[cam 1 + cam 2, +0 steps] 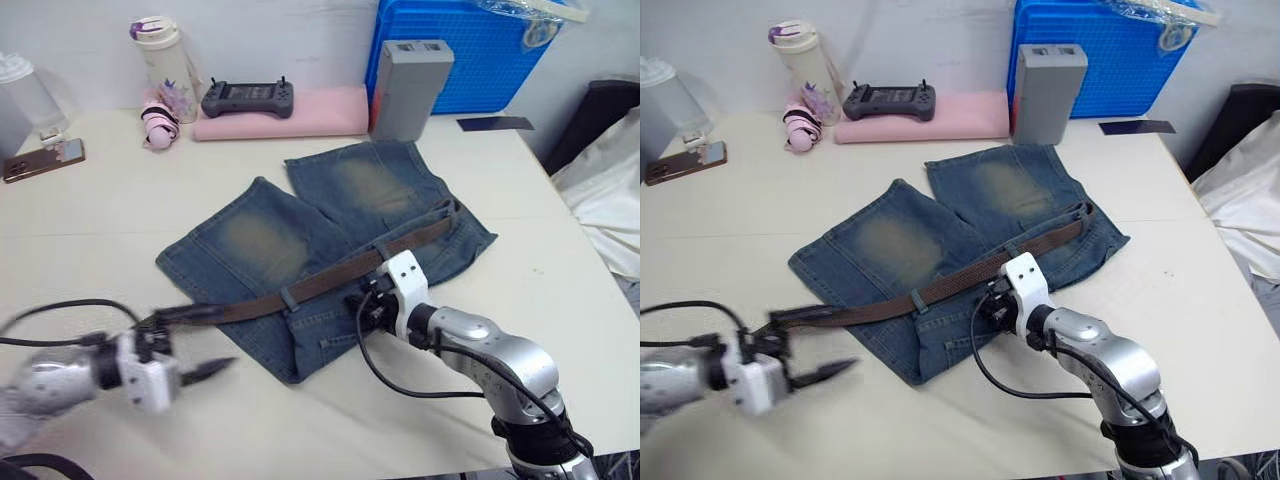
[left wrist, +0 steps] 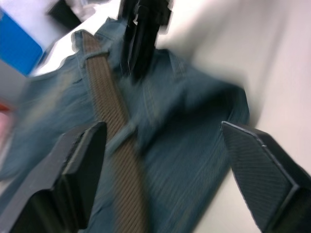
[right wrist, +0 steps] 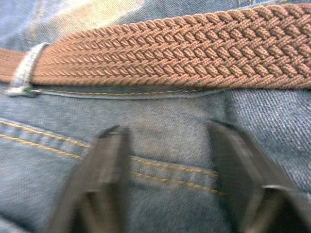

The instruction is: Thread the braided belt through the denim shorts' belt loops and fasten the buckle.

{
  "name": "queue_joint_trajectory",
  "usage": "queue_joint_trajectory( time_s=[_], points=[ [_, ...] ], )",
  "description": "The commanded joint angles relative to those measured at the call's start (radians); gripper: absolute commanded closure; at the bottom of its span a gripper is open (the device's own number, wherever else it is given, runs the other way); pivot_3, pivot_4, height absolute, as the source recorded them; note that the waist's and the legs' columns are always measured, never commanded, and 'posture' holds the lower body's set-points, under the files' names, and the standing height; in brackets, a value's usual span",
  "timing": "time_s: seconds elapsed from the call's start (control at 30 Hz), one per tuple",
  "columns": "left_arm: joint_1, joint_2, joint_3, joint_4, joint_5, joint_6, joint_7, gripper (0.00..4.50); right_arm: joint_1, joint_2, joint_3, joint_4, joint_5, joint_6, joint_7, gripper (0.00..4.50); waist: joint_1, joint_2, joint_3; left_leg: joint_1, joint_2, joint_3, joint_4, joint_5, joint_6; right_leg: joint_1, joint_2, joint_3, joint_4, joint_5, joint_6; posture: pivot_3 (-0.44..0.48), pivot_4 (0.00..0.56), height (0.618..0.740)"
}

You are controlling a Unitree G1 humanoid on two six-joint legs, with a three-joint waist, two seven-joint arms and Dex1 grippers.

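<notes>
The denim shorts [image 1: 300, 240] lie flat on the middle of the table, waistband towards me. The braided belt [image 1: 330, 278] runs along the waistband under belt loops [image 1: 288, 297] [image 3: 24, 70]. Its left end sticks out past the shorts. My left gripper [image 1: 200, 340] is open at that end, one finger [image 2: 73, 165] beside the strap [image 2: 116, 160] and the other off the denim edge. My right gripper [image 1: 365, 305] is open, its fingers [image 3: 104, 170] on the denim just below the belt [image 3: 194, 53]. The buckle is hidden.
Along the back stand a bottle [image 1: 165, 55], a controller [image 1: 247, 97] on a pink folded cloth [image 1: 300, 115], a grey box [image 1: 410, 88] and a blue crate [image 1: 460, 50]. A phone [image 1: 42, 160] lies at far left. The table's right edge [image 1: 570, 230] is near.
</notes>
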Motion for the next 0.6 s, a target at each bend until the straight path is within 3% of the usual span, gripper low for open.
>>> queue_joint_trajectory(
  time_s=[0.03, 0.07, 0.13, 0.3, 0.43, 0.6],
  points=[
    [-0.212, -0.1, -0.212, -0.266, -0.389, 0.528, -0.237, 0.43, -0.068, 0.029, -0.183, -0.087, 0.142, 0.119, 0.002, 0.31, 0.002, 0.003, 0.002, 0.0, 0.0, 0.0, 0.0, 0.0, 0.0, 0.0, 0.001, 0.0, 0.0, 0.0, 0.0, 0.0, 0.15, 0.724],
    [-0.25, -0.12, -0.244, -0.274, -0.401, 0.605, -0.291, 0.43, -0.083, 0.03, -0.22, -0.099, 0.185, 0.145, 0.007, 0.08, 0.001, 0.004, 0.002, 0.0, 0.0, 0.0, 0.0, 0.001, -0.001, 0.0, 0.001, 0.0, 0.0, 0.0, 0.0, 0.0, 0.15, 0.724],
    [-0.318, -0.177, -0.297, -0.261, -0.38, 0.684, -0.366, 0.43, -0.111, 0.026, -0.292, -0.121, 0.272, 0.19, 0.025, 0.08, 0.004, 0.004, 0.002, 0.0, 0.0, 0.0, 0.001, 0.002, -0.001, 0.0, 0.002, -0.001, 0.002, 0.0, 0.0, 0.0, 0.15, 0.724],
    [-0.428, -0.308, -0.357, -0.195, -0.34, 0.83, -0.415, 0.43, -0.16, -0.049, -0.392, -0.141, 0.387, 0.244, 0.086, 0.08, 0.006, 0.005, 0.003, -0.001, -0.001, 0.0, 0.002, 0.003, -0.001, 0.0, 0.002, 0.0, 0.002, 0.0, 0.0, 0.0, 0.15, 0.724],
    [-0.524, -0.428, -0.39, -0.064, -0.142, 0.837, -0.377, 0.43, -0.145, -0.141, -0.392, -0.155, 0.382, 0.233, 0.137, 0.08, 0.007, 0.006, 0.003, -0.002, -0.001, 0.0, 0.003, 0.003, 0.0, 0.0, 0.003, 0.0, 0.001, 0.0, 0.0, 0.0, 0.15, 0.724],
    [-0.571, -0.475, -0.405, 0.044, 0.099, 0.759, -0.359, 0.43, -0.121, -0.246, -0.373, -0.144, 0.338, 0.155, 0.2, 0.08, 0.03, 0.005, 0.003, -0.002, -0.003, 0.0, 0.005, 0.003, 0.002, 0.001, 0.003, 0.0, 0.001, 0.0, 0.001, 0.0, 0.15, 0.724]
  ],
)
